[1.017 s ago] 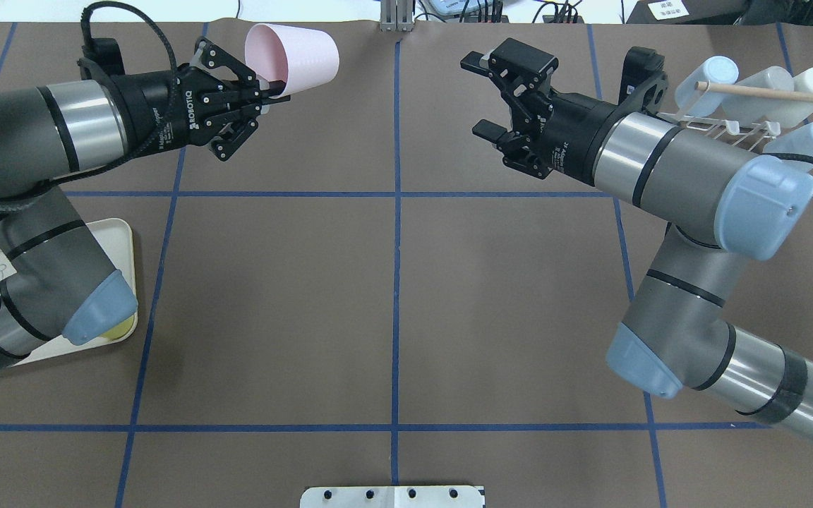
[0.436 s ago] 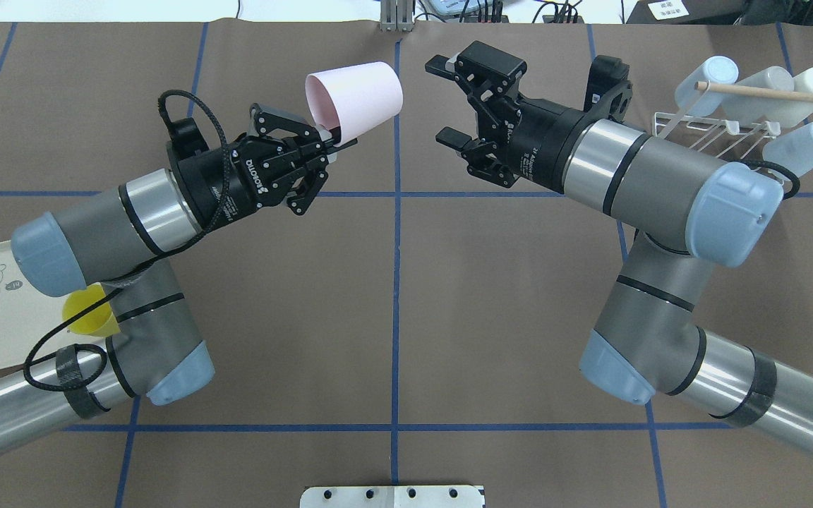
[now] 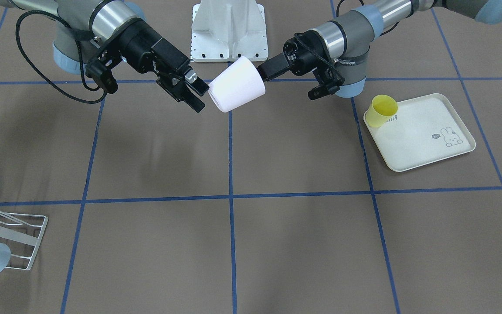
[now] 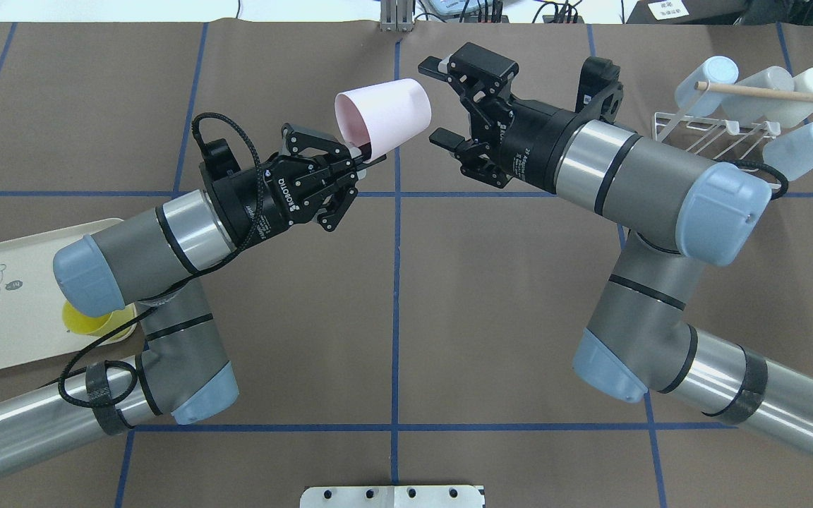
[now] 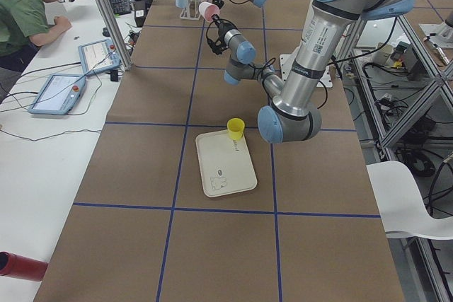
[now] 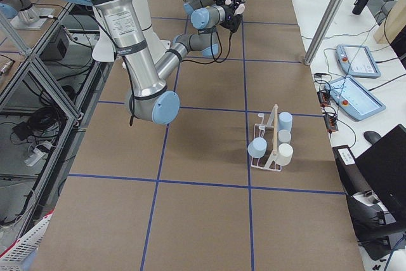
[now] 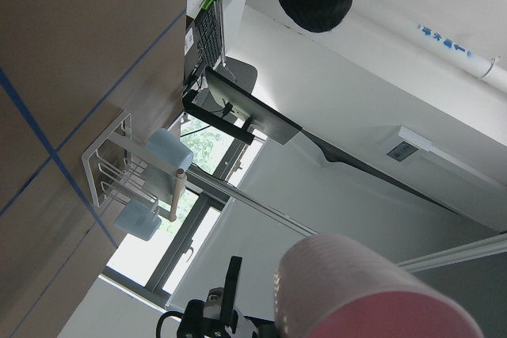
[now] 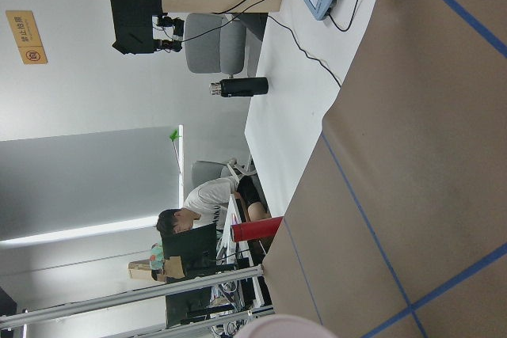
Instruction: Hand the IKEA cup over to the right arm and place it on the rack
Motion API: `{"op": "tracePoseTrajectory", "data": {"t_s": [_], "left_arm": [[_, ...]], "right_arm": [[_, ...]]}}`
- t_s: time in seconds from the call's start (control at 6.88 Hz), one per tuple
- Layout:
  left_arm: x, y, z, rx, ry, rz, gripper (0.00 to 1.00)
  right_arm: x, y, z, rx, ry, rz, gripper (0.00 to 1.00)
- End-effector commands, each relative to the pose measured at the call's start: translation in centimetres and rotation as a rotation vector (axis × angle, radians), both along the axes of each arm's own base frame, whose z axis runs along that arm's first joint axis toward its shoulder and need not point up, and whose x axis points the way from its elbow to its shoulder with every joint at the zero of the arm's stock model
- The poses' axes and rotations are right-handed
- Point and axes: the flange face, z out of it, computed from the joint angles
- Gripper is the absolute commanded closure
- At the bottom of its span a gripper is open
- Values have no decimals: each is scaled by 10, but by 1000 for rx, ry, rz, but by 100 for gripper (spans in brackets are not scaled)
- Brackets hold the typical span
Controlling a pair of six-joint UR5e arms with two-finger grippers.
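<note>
The pink IKEA cup [image 4: 385,116] hangs in the air over the table's far middle, lying on its side. My left gripper [image 4: 368,150] is shut on its rim, one finger inside the mouth. The cup's base points at my right gripper [image 4: 437,102], which is open, its fingertips level with the base on either side without touching. The front-facing view shows the same: cup [image 3: 237,85], left gripper [image 3: 263,72], right gripper [image 3: 199,93]. The white wire rack [image 4: 703,127] with its wooden dowel stands at the far right behind the right arm.
Several pale blue and white cups [image 4: 766,92] hang on the rack. A yellow cup [image 3: 384,109] sits on the cream rabbit-print tray [image 3: 425,144] at my left, partly under the left arm in the overhead view. A person [image 5: 28,5] leans over the side bench.
The left arm has carried the pink cup rightward to the centre line. The right gripper, still open, has moved left until its fingers reach the cup's base.
</note>
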Motion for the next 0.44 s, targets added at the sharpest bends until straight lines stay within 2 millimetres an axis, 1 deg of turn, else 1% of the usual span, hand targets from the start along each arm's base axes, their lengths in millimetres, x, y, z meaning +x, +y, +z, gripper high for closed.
{"op": "tracePoseTrajectory", "data": {"t_s": [0.0,0.29], "left_arm": [[4,-1,-8,4,9,-1,100],[8,2,-17,6,20,3,100]], "right_arm": [[-5,1,3,-1,-5,-8,0],[-8,0,6,-5,2,-9,0]]}}
